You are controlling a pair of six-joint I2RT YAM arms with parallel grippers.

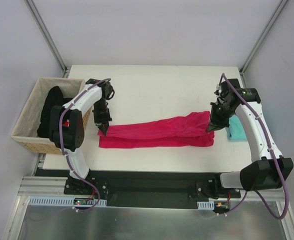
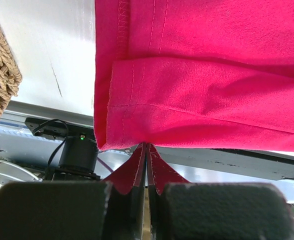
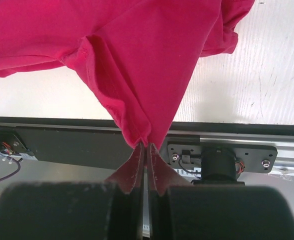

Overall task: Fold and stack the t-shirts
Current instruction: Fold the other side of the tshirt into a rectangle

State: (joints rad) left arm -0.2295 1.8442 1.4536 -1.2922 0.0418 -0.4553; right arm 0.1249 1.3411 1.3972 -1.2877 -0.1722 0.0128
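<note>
Crimson-pink cotton t-shirt (image 1: 157,132) pinched at both ends across the middle of the frame.

Closest in, the left gripper (image 1: 103,128) is clamped on a hem corner at centre left and the right gripper (image 1: 210,127) on a bunched fold at centre right. Gripping both ends probably holds the long folded band taut so its layers lie even on the white table (image 1: 157,90). At the right edge a folded teal t-shirt (image 1: 235,128) lies just beside the right gripper, seemingly the stack's base. The woven wicker basket (image 1: 31,142) of dark cloth sits at far left.
</note>
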